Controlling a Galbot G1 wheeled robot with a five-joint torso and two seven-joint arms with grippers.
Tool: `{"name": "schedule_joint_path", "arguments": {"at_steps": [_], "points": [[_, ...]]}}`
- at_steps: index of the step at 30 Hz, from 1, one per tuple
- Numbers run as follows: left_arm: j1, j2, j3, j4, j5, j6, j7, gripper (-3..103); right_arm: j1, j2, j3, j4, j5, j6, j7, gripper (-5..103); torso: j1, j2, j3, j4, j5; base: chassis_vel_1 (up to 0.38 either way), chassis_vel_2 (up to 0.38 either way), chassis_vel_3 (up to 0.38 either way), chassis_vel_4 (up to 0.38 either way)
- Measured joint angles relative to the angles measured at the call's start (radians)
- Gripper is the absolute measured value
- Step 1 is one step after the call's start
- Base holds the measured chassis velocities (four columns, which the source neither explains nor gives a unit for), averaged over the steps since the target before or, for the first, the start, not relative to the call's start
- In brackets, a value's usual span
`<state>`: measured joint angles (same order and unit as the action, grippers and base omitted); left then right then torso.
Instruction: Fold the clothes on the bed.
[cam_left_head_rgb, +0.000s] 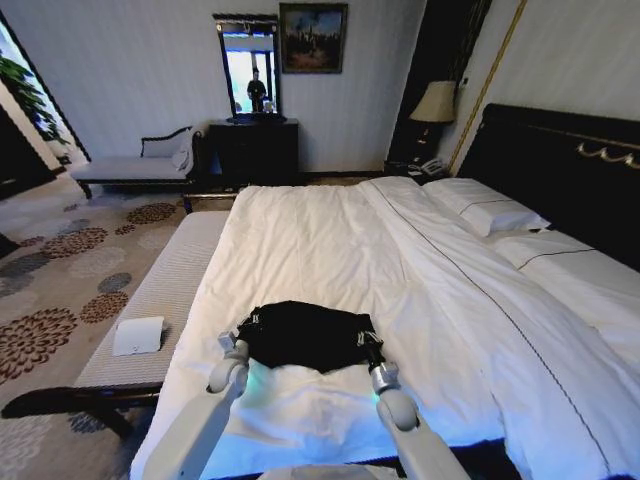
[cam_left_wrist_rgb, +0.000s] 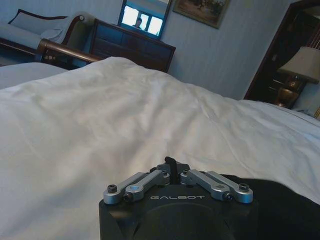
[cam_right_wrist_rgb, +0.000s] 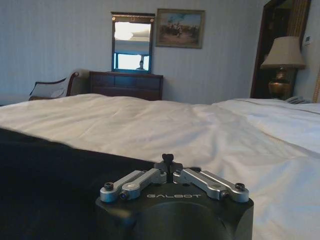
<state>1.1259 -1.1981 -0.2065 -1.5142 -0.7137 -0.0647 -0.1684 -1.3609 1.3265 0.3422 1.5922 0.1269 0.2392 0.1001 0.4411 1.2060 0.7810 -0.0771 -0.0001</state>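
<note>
We have both grippers — left gripper (cam_left_head_rgb: 243, 340), right gripper (cam_left_head_rgb: 370, 345) — closed, seemingly pinching the black T-shirt (cam_left_head_rgb: 305, 335) low centre on the bed (cam_left_head_rgb: 330, 240) — mid-fold; next needs laying down and letting go.

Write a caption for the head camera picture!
Both grippers, left and right, grip a black soft T-shirt on a large white-sheeted bed.

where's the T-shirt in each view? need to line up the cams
Head: T-shirt on the bed, between both end effectors.
Left wrist: dark patch beside the left end effector.
Right wrist: dark expanse beside the right end effector.
Shared landmark: mirror.
</note>
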Motion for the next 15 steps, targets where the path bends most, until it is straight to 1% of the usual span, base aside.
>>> {"name": "schedule_joint_path", "arguments": {"at_steps": [7,13,15], "points": [[0.05,0.021,-0.013,-0.047,0.015,-0.007,0.0,4,-0.053,0.008,0.018,0.055,0.008,0.014,0.006,1,0.0,0.0,0.0,0.0,0.0001,0.0,0.0,0.0,0.0],[0.062,0.033,-0.017,-0.065,0.021,-0.011,-0.004,4,-0.089,0.018,0.029,0.094,0.011,0.022,0.009,1,0.0,0.0,0.0,0.0,0.0,0.0,0.0,0.0,0.0],[0.067,0.039,-0.015,-0.074,0.036,-0.014,-0.006,4,-0.113,0.023,0.033,0.105,0.004,0.033,0.009,1,0.0,0.0,0.0,0.0,0.0,0.0,0.0,0.0,0.0]]}}
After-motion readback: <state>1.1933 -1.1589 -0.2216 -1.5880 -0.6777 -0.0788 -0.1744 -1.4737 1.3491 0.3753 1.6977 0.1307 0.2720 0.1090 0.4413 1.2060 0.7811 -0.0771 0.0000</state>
